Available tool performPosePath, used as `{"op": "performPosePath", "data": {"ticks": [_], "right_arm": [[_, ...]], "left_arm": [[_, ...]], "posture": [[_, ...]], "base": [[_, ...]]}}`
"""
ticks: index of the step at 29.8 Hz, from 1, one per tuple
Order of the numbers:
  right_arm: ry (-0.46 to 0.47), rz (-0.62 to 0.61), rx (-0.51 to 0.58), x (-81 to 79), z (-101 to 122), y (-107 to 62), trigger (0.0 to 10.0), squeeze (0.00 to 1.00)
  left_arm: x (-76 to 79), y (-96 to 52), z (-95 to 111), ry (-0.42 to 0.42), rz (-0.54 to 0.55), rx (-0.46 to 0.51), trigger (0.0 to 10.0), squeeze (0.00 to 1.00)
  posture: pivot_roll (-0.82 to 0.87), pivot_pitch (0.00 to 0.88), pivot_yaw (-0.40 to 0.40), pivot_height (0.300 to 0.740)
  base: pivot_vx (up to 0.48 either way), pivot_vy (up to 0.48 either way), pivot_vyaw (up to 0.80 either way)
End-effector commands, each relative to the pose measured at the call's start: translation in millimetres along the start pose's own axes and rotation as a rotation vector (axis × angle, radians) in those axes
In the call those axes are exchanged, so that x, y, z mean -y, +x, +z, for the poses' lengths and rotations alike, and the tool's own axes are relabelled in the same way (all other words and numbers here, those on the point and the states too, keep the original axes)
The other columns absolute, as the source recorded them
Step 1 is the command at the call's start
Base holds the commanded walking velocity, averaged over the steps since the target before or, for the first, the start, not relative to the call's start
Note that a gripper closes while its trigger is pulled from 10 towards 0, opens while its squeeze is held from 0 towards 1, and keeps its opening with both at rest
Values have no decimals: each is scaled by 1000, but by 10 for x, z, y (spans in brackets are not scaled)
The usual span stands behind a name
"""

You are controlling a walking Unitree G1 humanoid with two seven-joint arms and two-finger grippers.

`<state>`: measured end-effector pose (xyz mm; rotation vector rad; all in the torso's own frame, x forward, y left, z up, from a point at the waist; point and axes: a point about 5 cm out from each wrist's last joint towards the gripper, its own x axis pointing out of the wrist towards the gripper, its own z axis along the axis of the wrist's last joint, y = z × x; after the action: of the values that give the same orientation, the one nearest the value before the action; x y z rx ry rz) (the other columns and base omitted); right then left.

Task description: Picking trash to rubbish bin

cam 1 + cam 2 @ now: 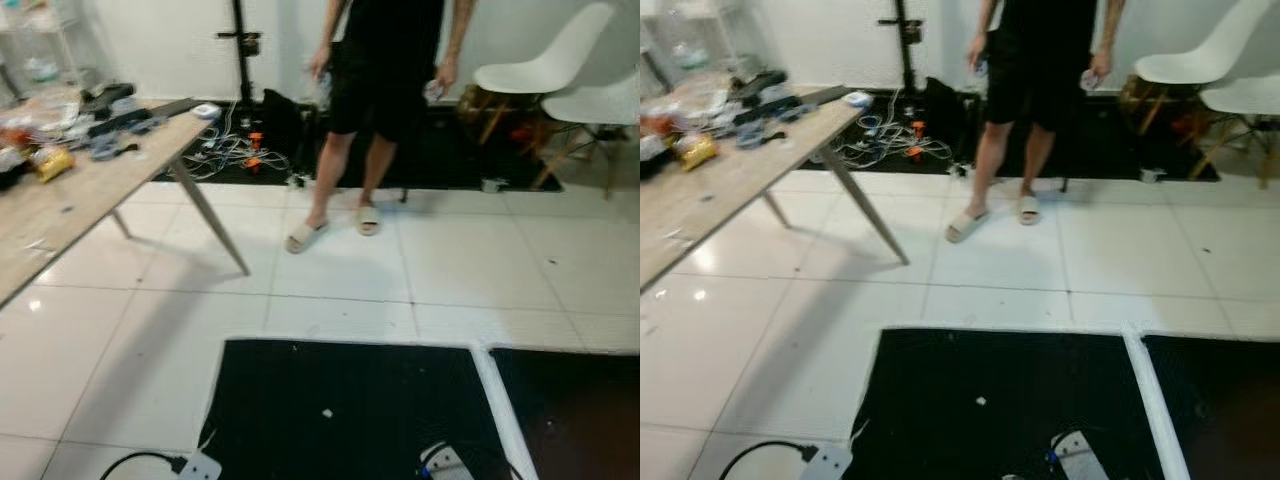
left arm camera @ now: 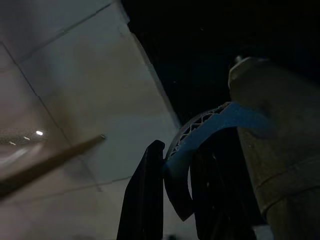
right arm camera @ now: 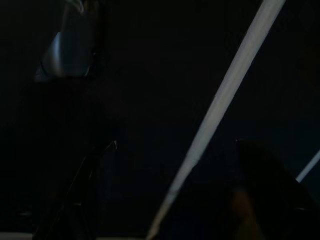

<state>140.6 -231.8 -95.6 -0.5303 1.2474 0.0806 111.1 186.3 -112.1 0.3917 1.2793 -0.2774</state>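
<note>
A small white scrap (image 1: pixel 327 412) lies on the black floor mat (image 1: pixel 300 400) just ahead of me. On the wooden table (image 1: pixel 60 215) at my left sit a crumpled yellow packet (image 1: pixel 52 160) and other clutter. My left gripper (image 2: pixel 177 195) hangs low beside the mat's edge in a dark view, with a pale blue curved latticed piece (image 2: pixel 200 130) running across it. My right gripper (image 3: pixel 172 200) hangs over the dark mat, open, its fingers wide apart with nothing between them; a white mat border (image 3: pixel 225 110) runs past below.
A person (image 1: pixel 385 90) in black shorts and pale slippers stands on the white tiles ahead. Two white chairs (image 1: pixel 560 70) stand at the back right, and a cable tangle (image 1: pixel 235 150) lies by the wall. My own two white arms show at the bottom of the view.
</note>
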Motion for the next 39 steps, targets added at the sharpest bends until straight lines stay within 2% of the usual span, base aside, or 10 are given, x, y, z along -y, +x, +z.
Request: {"op": "performPosePath", "data": {"ticks": [1, 8, 23, 39], "right_arm": [[-2, -2, -8, 15, -28, 0, 10000, 0], [-8, -1, -13, 30, -49, 0, 10000, 0], [-8, 5, -11, 23, -31, 0, 10000, 0], [2, 11, -17, 1, -49, 0, 10000, 0]], "left_arm": [[106, -2, -158, 18, -52, -63, 10000, 0], [104, -4, -178, 42, -57, -69, 10000, 0], [153, -9, -254, 36, -67, -84, 10000, 0], [162, -7, -229, 36, -75, -81, 10000, 0]], "posture": [[-99, 36, 87, 740], [-102, 24, 85, 740], [-99, 33, 85, 740], [-106, 42, 90, 740]], "base": [[0, 0, -781], [0, 0, -780], [0, 0, -775], [0, 0, -775]]}}
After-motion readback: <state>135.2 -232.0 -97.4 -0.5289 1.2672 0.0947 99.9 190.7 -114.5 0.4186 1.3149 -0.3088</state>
